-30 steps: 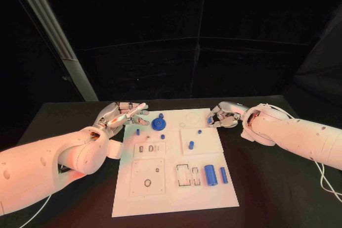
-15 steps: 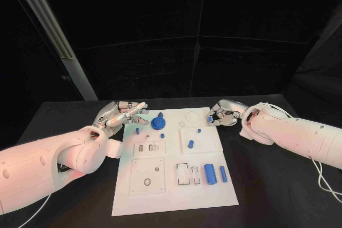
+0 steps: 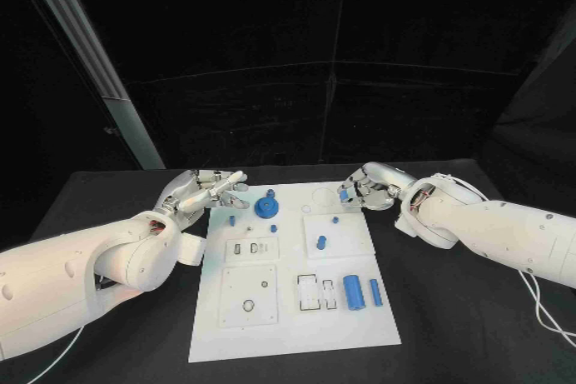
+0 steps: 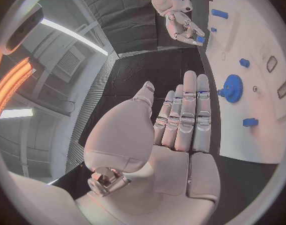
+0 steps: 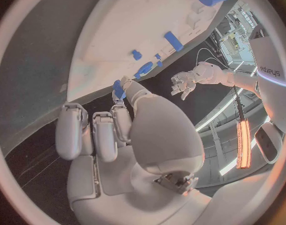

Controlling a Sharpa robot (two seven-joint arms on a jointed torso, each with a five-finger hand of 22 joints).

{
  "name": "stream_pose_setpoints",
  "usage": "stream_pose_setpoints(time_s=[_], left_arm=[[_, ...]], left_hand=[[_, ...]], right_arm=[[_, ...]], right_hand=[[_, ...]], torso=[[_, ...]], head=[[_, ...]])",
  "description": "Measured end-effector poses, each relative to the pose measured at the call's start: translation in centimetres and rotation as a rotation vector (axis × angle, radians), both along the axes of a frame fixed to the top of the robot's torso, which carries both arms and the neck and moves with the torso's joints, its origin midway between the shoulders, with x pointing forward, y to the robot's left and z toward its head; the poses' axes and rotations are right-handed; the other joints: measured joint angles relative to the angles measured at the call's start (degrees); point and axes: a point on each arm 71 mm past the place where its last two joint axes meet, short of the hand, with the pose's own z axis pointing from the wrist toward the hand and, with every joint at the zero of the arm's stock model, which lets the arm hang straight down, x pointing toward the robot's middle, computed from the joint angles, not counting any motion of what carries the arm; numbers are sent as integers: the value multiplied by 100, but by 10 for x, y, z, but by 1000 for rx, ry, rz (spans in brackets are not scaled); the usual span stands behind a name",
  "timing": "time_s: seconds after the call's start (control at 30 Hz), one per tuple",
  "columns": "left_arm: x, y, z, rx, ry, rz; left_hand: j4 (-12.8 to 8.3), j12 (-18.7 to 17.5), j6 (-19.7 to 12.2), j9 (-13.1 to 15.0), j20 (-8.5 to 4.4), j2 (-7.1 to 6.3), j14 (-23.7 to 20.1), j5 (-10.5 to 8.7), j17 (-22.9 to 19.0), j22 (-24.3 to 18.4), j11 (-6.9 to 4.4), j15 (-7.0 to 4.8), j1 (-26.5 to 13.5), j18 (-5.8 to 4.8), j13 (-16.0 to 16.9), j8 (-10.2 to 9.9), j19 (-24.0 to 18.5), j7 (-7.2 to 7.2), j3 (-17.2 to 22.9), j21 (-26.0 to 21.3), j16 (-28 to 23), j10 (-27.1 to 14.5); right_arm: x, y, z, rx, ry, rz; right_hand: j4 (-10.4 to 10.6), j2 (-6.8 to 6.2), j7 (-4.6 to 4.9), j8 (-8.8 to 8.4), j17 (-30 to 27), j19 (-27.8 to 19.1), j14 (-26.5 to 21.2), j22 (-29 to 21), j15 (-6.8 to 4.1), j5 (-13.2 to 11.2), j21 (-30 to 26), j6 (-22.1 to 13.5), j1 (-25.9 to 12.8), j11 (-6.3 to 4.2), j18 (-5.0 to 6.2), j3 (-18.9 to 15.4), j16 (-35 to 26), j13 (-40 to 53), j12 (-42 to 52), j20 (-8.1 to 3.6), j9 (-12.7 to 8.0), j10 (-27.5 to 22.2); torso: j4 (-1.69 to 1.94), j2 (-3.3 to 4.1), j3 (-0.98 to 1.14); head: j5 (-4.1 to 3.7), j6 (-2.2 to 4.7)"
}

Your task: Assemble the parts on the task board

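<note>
- Task board [image 3: 294, 317], a white plate, lies in the middle of the black counter [image 3: 456, 317], its long side running away from the robot.
- Left hand [image 3: 206, 189] hovers at the board's far left corner; the left wrist view shows its fingers [image 4: 188, 116] straight and side by side, the palm bare, nothing held.
- Right hand [image 3: 367, 188] sits at the board's far right corner with fingers curled in. A small blue part [image 5: 119, 89] shows at its fingertips in the right wrist view and again in the left wrist view [image 4: 198, 38], so the hand pinches it; the part's shape is too hidden by the fingers to make out.
- Blue gear [image 3: 268, 206] stands on the far part of the board, just beside the left hand, with a small blue peg [image 3: 274, 229] near it and another small blue piece [image 3: 233, 221] toward the left edge.
- Short blue cylinder [image 3: 322, 243] rests on the raised square panel right of centre, with a tiny blue piece [image 3: 335, 221] beyond it.
- Large blue cylinder [image 3: 355, 292] and a thin blue bar [image 3: 375, 292] lie side by side on the near right part of the board, beside 2 rectangular slots [image 3: 318, 294].
- Slot details on the left panels are too small to tell apart.
</note>
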Motion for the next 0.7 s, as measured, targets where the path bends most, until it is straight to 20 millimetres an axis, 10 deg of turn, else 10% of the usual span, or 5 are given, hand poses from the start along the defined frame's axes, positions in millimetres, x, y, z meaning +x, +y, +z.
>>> stream_pose_setpoints(time_s=[0.7], left_arm=[[16,18,3,22,-26,65]], left_hand=[[-39,0,0,0,0,24,-20,0,28,0,0,20,25,0,0,0,0,0,7,0,0,0]], right_arm=[[-37,152,2,-27,37,165]], right_hand=[[49,-13,-7,-1,0,0,0,-75,1,-168,0,-8,-226,11,0,152,0,-16,-100,0,-4,-52]], torso=[[70,-176,-107]], head=[[303,-241]])
